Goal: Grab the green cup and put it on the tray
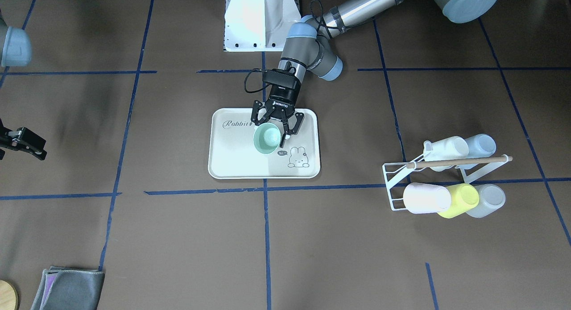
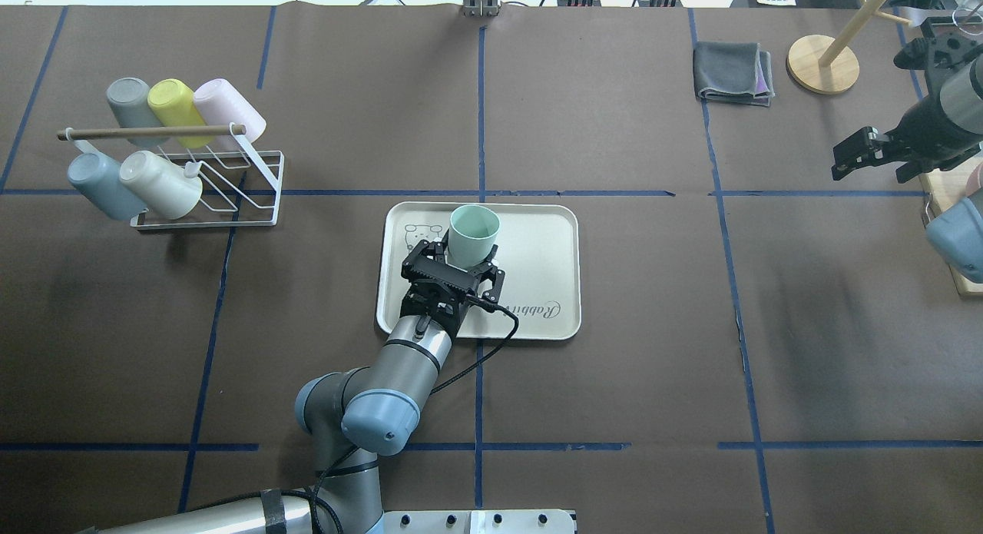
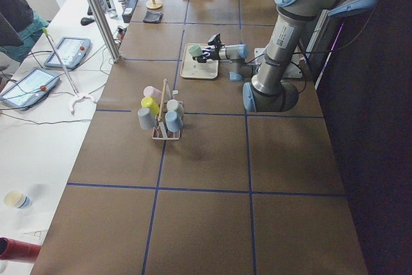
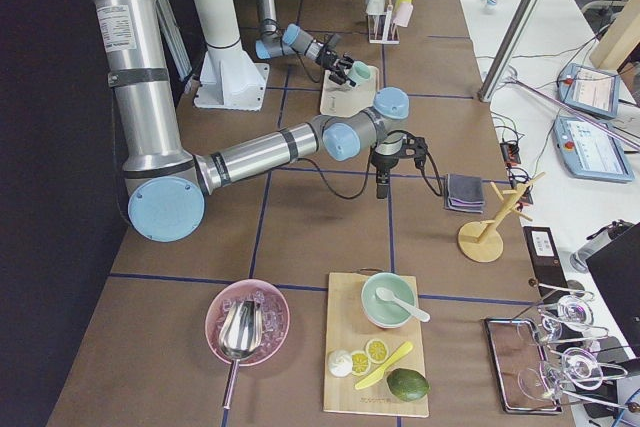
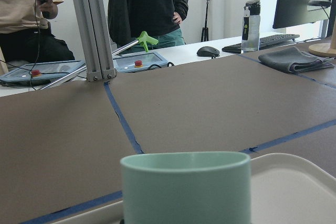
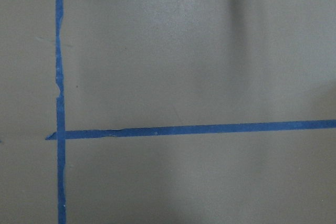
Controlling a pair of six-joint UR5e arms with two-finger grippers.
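The green cup (image 1: 266,138) stands upright on the cream "Rabbit" tray (image 1: 232,160), in its middle near the bunny drawing. My left gripper (image 1: 271,131) reaches low over the tray from the robot's side. Its fingers are spread on either side of the cup's lower body, and it looks open. The overhead view shows the cup (image 2: 474,230), the tray (image 2: 537,242) and the left gripper (image 2: 461,259) the same way. In the left wrist view the cup (image 5: 186,187) fills the bottom centre and no fingers show. My right gripper (image 2: 852,156) hangs empty and open, far from the tray.
A white wire rack (image 2: 207,188) with several cups, a yellow one (image 2: 173,100) among them, stands on my left. A folded grey cloth (image 2: 733,73) and a wooden stand (image 2: 823,61) sit at the far right. A board with food items (image 4: 375,352) lies beyond the right arm.
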